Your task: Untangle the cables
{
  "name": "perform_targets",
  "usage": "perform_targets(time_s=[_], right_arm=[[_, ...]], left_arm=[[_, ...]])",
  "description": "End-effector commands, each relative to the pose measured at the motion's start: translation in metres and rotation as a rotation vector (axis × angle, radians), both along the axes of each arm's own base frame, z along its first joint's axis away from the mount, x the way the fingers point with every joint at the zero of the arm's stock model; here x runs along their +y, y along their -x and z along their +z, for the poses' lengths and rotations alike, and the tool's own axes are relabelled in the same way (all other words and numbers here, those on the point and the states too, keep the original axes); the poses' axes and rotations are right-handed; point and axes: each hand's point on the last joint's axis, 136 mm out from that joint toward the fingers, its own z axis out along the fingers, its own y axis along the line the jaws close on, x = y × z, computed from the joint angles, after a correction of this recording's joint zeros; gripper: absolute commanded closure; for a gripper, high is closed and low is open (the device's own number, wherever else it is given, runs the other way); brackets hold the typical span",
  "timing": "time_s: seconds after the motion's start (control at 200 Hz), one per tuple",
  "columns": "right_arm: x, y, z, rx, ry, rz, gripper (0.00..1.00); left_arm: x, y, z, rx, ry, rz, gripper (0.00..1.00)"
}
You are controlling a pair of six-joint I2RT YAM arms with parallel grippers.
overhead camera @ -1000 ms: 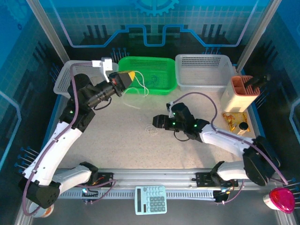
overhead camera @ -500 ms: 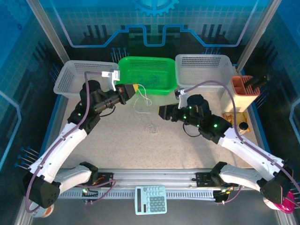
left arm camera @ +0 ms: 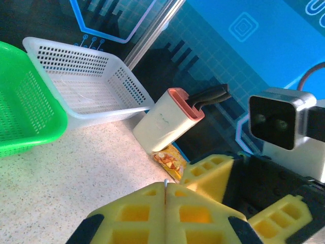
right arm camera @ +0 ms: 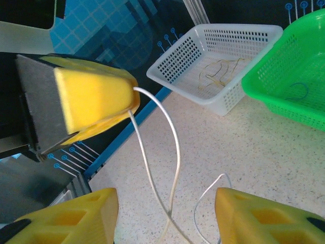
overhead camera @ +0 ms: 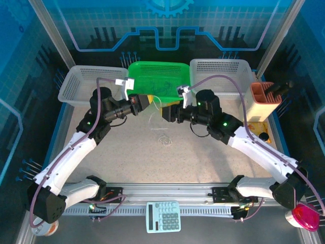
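Note:
A thin white cable (right arm camera: 175, 147) hangs from my left gripper (left arm camera: 166, 189), whose yellow fingers are shut on its tip. In the top view the left gripper (overhead camera: 145, 101) is in front of the green basket. My right gripper (overhead camera: 165, 113) faces it closely. Its jaws (right arm camera: 165, 206) stand open on either side of the hanging white cable without touching it. Another small pale cable coil (overhead camera: 163, 139) lies on the table below both grippers. A blue cable (right arm camera: 297, 91) lies in the green basket. Pale yellowish cables (right arm camera: 218, 71) lie in the left white basket.
Three baskets line the back: a white basket (overhead camera: 76, 86) on the left, the green basket (overhead camera: 180, 86), a white basket (overhead camera: 223, 76) on the right. A knife block (overhead camera: 260, 101) and a snack packet (overhead camera: 252, 131) are at the right. A calculator (overhead camera: 163, 216) sits at the near edge.
The right arm swung up and left until its gripper met the hanging cable, its jaws narrowing a little. The left gripper shifted right and down, still holding the white cable.

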Motion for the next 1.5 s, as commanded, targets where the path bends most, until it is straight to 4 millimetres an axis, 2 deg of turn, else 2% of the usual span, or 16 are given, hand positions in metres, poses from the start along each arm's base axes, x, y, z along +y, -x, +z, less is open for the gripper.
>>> perform_targets(time_s=[0.0, 0.125, 0.28, 0.415, 0.525, 0.555, 0.665, 0.77, 0.99, 1.055, 1.115, 1.185, 1.235, 1.326, 1.396, 1.496], right_arm=[[0.009, -0.003, 0.028, -0.047, -0.075, 0.044, 0.48], [0.015, -0.008, 0.026, -0.024, -0.092, 0.053, 0.53], [0.016, -0.013, 0.024, -0.007, -0.113, 0.046, 0.65], [0.009, -0.017, 0.026, -0.006, -0.118, 0.029, 0.87], [-0.002, -0.020, 0.028, -0.008, -0.124, 0.001, 0.88], [-0.004, -0.020, 0.028, -0.009, -0.127, -0.001, 1.00], [-0.012, -0.021, 0.032, -0.016, -0.133, -0.014, 1.00], [-0.019, -0.021, 0.044, -0.042, -0.143, -0.026, 1.00], [-0.034, -0.022, 0.100, -0.149, -0.205, -0.051, 1.00], [-0.037, -0.026, 0.113, -0.176, -0.203, -0.058, 1.00], [-0.040, -0.033, 0.119, -0.190, -0.188, -0.072, 1.00], [-0.047, -0.046, 0.119, -0.194, -0.164, -0.115, 1.00], [-0.057, -0.057, 0.118, -0.185, -0.153, -0.157, 1.00], [-0.080, -0.079, 0.116, -0.174, -0.142, -0.242, 1.00], [-0.100, -0.095, 0.116, -0.172, -0.129, -0.312, 1.00], [-0.131, -0.120, 0.112, -0.181, -0.085, -0.435, 1.00]], left_arm=[[-0.006, 0.004, 0.001, -0.009, 0.024, -0.047, 1.00], [-0.008, 0.006, 0.001, -0.009, 0.031, -0.056, 1.00], [-0.009, 0.006, 0.000, -0.006, 0.030, -0.064, 1.00], [-0.010, 0.006, -0.003, 0.000, 0.024, -0.067, 1.00], [-0.010, 0.005, -0.006, 0.006, 0.015, -0.064, 1.00], [-0.010, 0.005, -0.007, 0.008, 0.015, -0.063, 1.00], [-0.011, 0.004, -0.009, 0.013, 0.016, -0.068, 1.00], [-0.012, 0.003, -0.013, 0.021, 0.010, -0.072, 1.00], [-0.016, -0.002, -0.023, 0.046, 0.009, -0.082, 1.00], [-0.017, -0.003, -0.024, 0.051, 0.017, -0.083, 0.89], [-0.016, -0.003, -0.022, 0.046, 0.026, -0.079, 0.70], [-0.016, -0.004, -0.020, 0.038, 0.032, -0.074, 0.55], [-0.015, -0.004, -0.018, 0.033, 0.032, -0.069, 0.41], [-0.012, -0.002, -0.016, 0.026, 0.027, -0.056, 0.22], [-0.008, -0.001, -0.015, 0.023, 0.025, -0.031, 0.02], [-0.001, 0.000, -0.015, 0.015, 0.025, 0.012, 0.01]])
